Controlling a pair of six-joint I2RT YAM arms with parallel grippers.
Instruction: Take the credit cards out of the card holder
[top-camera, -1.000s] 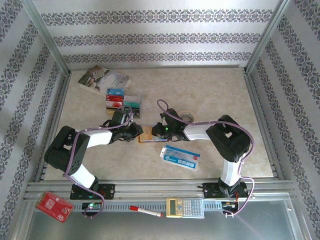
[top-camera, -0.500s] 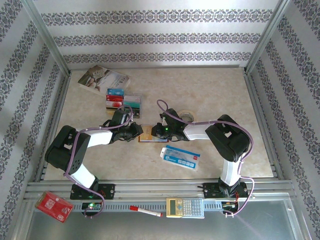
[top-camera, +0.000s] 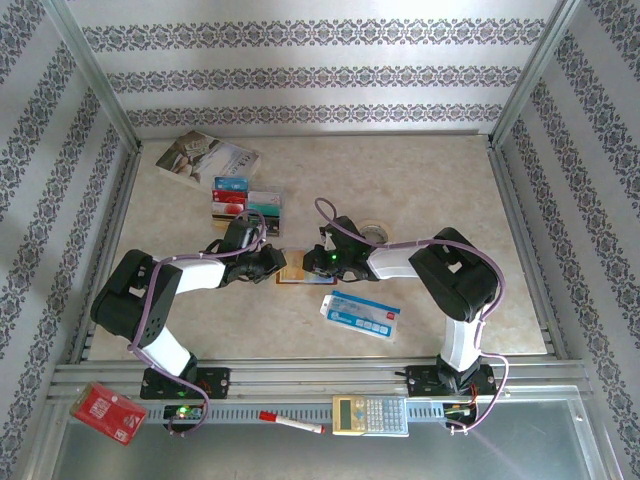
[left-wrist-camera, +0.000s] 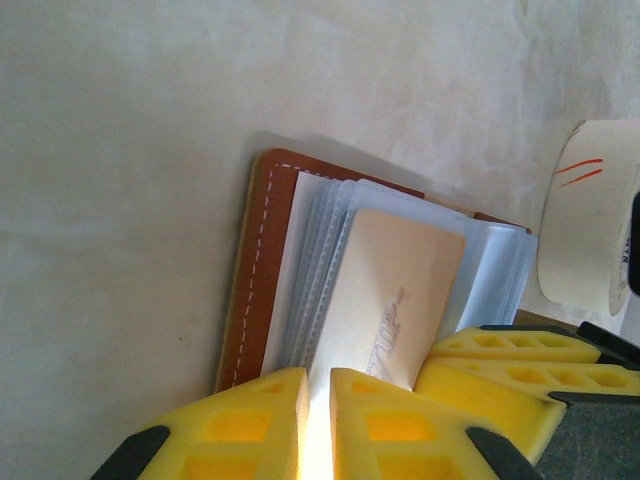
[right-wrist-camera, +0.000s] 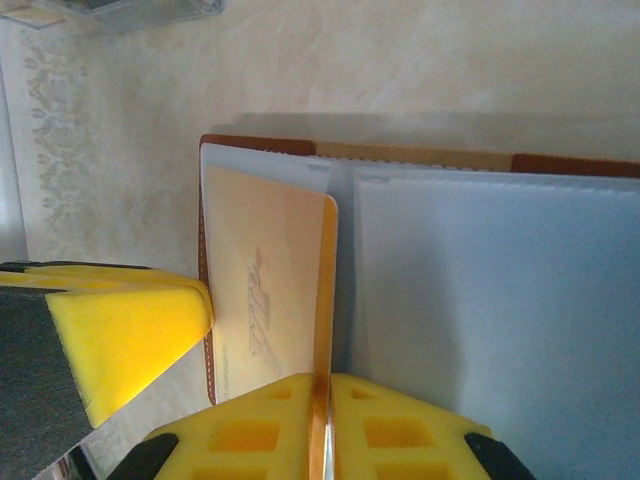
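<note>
The card holder lies open on the table, in the middle, between the two arms; the left gripper is almost closed and pinches the edge of its see-through pockets; the right gripper is still slightly open around the edge of a gold card; that card sits partly in a pocket of the holder; other cards lie in a bunch farther back on the table, near a book.
</note>
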